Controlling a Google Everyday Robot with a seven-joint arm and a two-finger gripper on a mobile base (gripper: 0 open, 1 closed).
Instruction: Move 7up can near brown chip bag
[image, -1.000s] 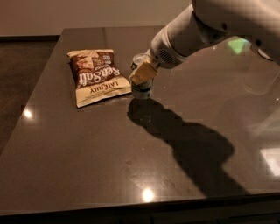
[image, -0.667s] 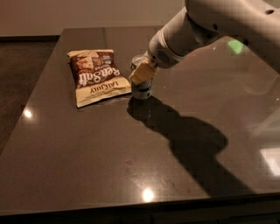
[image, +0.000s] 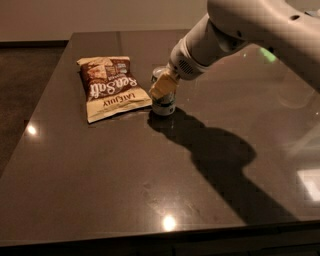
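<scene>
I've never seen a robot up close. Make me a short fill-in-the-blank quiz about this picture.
1. The can stands upright on the dark ____.
2. The bag lies flat on the picture's ____ side of the can.
3. The tool is right at the ____, not at the bag.
Missing words: table; left; can.

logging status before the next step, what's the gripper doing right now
gripper: at the top of the can beside the chip bag; open or closed cannot be told

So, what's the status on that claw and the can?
Claw at top of 7up can. Can upright on table, beside brown chip bag. Nothing between them.
</scene>
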